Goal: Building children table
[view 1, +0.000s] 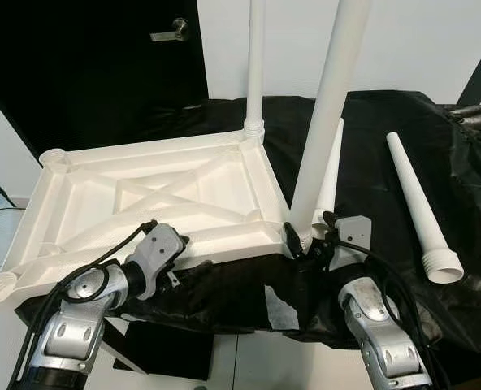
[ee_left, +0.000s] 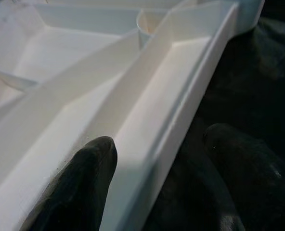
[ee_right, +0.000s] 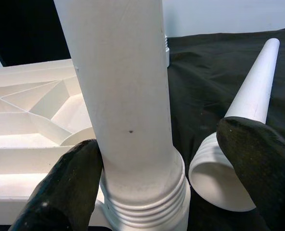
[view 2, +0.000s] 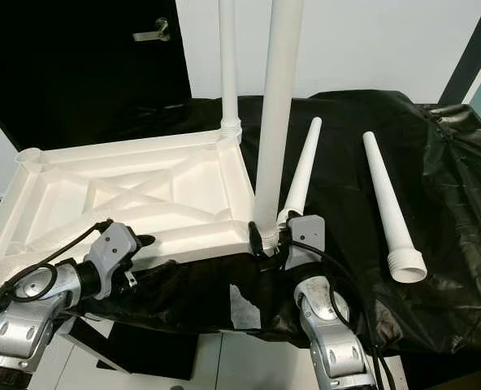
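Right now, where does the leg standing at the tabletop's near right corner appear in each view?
Left eye: upright leg, centre right, by the right gripper.
Right eye: same leg, centre.
Left wrist: not in it.
Right wrist: leg between the black fingers.
Shared landmark: white tabletop.

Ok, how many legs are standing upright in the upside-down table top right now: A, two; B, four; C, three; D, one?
A: two white legs stand in corner sockets, the far leg and the near leg by the right gripper, while two loose legs lie on the black cloth.
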